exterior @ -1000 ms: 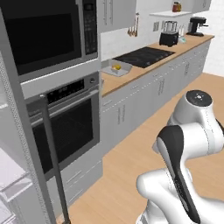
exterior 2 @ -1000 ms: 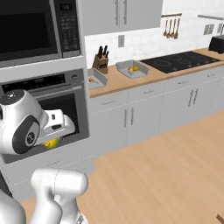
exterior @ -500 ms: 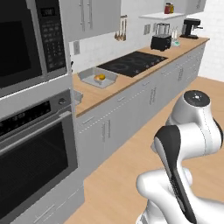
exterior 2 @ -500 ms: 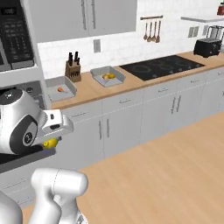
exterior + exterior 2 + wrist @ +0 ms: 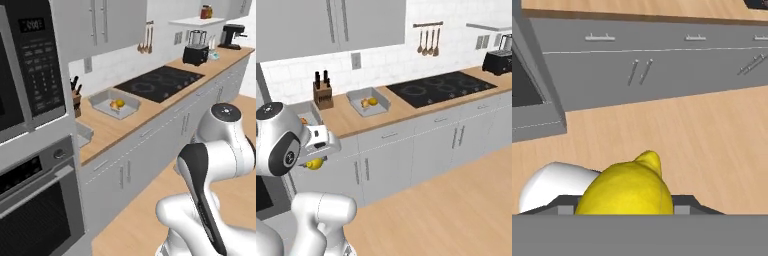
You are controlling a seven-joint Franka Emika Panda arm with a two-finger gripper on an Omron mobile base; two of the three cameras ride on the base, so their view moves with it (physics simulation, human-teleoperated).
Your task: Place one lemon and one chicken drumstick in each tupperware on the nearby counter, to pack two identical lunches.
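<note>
The claw [image 5: 315,161] pinches a lemon [image 5: 625,191] (carried low, off the surface [image 5: 351,120]), while one tupperware [image 5: 370,93] at twelve o'clock already holds food and the other [image 5: 314,113], at ten o'clock, holds some too and seemingly awaits this lemon.

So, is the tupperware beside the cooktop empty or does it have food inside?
Not empty: the tupperware beside the cooktop holds a lemon and another small item.

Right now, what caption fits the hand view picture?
A yellow lemon held in the gripper, above the wood floor by grey cabinets.
</note>
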